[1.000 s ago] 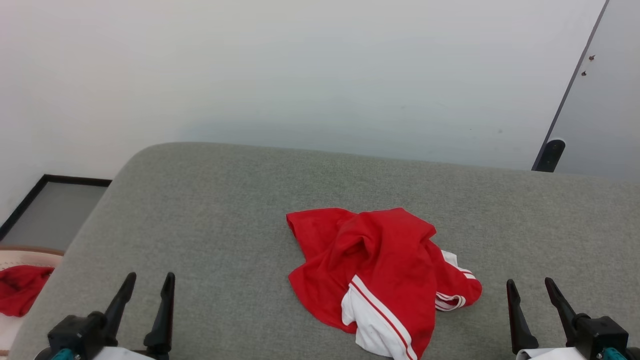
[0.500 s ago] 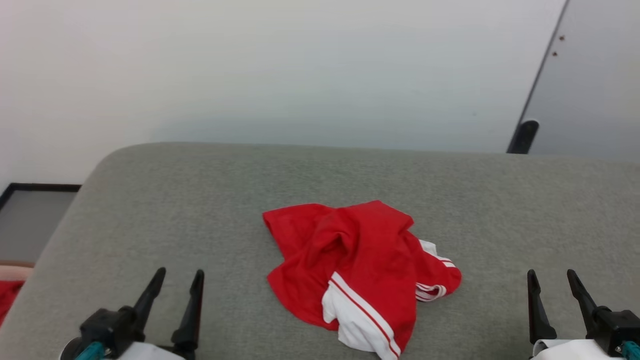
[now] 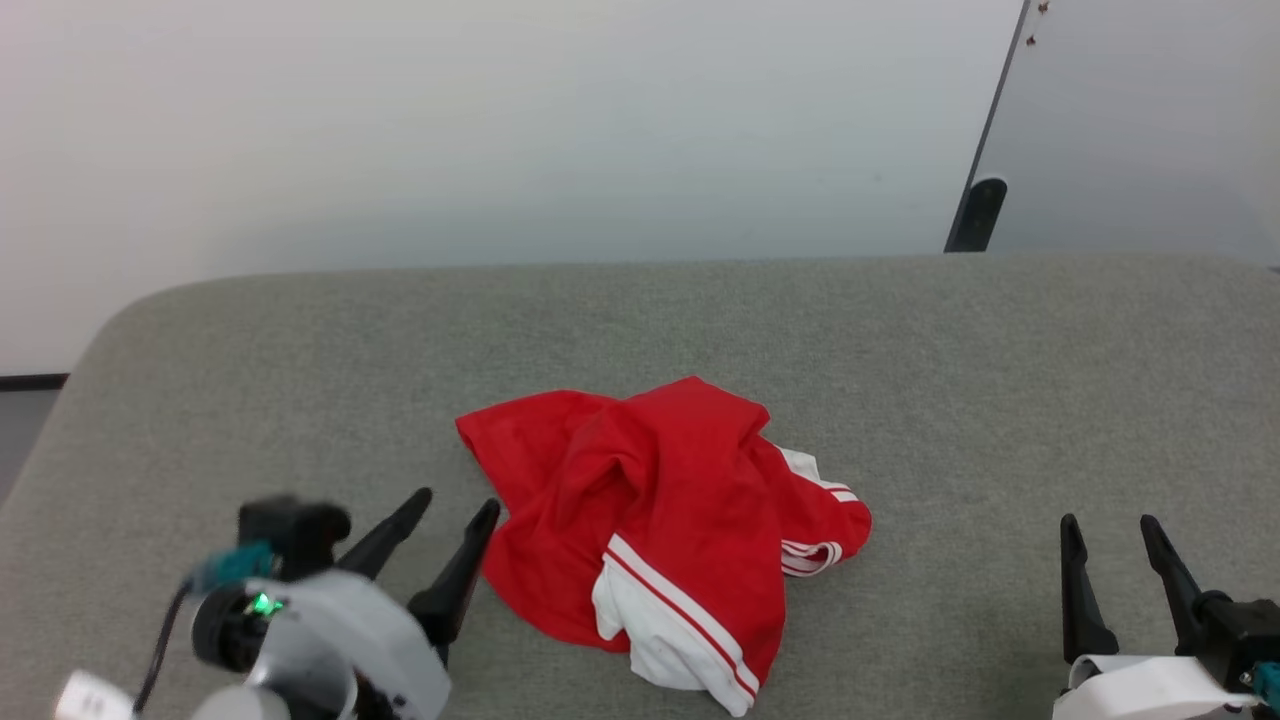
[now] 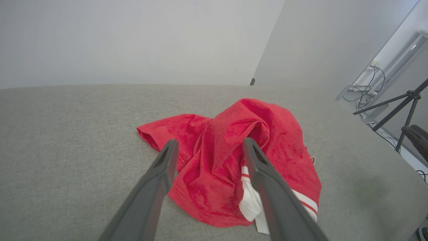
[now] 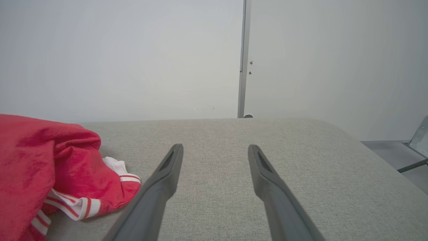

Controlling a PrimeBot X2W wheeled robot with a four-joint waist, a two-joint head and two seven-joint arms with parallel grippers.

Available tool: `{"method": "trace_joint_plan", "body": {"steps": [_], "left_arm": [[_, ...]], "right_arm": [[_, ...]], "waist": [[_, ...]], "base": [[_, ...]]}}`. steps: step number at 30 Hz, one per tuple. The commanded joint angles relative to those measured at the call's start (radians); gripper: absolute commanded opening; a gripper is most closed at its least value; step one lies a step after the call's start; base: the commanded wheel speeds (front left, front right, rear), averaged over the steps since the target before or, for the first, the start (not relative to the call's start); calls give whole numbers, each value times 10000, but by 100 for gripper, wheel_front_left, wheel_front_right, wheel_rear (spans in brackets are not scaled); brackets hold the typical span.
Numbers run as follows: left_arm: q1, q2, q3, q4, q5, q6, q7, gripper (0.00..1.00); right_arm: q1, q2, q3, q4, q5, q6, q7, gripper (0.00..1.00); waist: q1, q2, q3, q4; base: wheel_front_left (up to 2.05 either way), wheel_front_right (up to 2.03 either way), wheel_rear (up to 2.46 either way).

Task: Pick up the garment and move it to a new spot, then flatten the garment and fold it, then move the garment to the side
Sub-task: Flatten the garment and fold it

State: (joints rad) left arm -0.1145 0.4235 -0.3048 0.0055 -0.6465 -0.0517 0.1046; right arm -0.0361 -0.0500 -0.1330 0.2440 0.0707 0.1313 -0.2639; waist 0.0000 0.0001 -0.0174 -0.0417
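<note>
Fingers (image 3: 458,565) of the left gripper (image 3: 457,503) gape empty in the head view, tips just beside the crumpled garment (image 3: 660,490) on the grey cushion (image 3: 900,350); the right gripper (image 3: 1110,522), equally wide, sits well apart. Left wrist view: garment straight ahead. Right wrist view: garment far left.

Tapering dark jaws on black mounts (image 3: 1225,620); white wrist shells (image 3: 1140,688) (green light (image 3: 263,604) on the left one), teal connectors (image 3: 232,566).

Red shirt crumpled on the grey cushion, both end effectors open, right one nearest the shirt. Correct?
No: the left end effector is nearest the red shirt; the right end effector sits well off to the side. The head view shows it. Crumpled on the grey cushion, both open: correct.
</note>
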Motion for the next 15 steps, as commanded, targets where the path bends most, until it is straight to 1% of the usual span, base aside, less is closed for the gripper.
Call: {"method": "trace_joint_plan", "body": {"steps": [1, 3, 5, 7, 10, 13, 15], "left_arm": [[-305, 30, -75, -173, -376, 76, 777, 100], [-681, 177, -242, -431, -710, 68, 1840, 100], [-1041, 155, -388, -590, -1105, 357, 3035, 100], [-1340, 221, -621, -766, -1473, 522, 4167, 100], [-1791, 192, -871, -918, -1970, 930, 5701, 100], [-2171, 143, -1111, -985, -2271, 1393, 6916, 100], [-2373, 135, -1267, -1008, -2379, 1614, 7498, 100]], "right_arm": [[-171, -6, -57, -25, 14, -10, -10, 100], [-244, -5, -81, -34, 11, -9, -11, 100], [-363, -6, -84, -48, 38, -10, -10, 100], [-445, -5, -45, -58, 65, -10, -10, 100], [-614, -6, 40, -70, 106, -10, -11, 100], [-763, -6, 133, -37, 208, -9, -11, 100], [-832, -5, 200, -33, 293, -9, -11, 100]], "waist": [[0, -1, 152, -105], [0, -1, 263, -140], [0, -1, 393, -186], [0, -1, 515, -250], [0, -1, 729, -378], [0, -1, 933, -555], [0, -1, 1053, -684]], "base": [[0, 0, 0], [0, 0, 0], [0, 0, 0], [0, 0, 0], [0, 0, 0], [0, 0, 0], [0, 0, 0]]}}
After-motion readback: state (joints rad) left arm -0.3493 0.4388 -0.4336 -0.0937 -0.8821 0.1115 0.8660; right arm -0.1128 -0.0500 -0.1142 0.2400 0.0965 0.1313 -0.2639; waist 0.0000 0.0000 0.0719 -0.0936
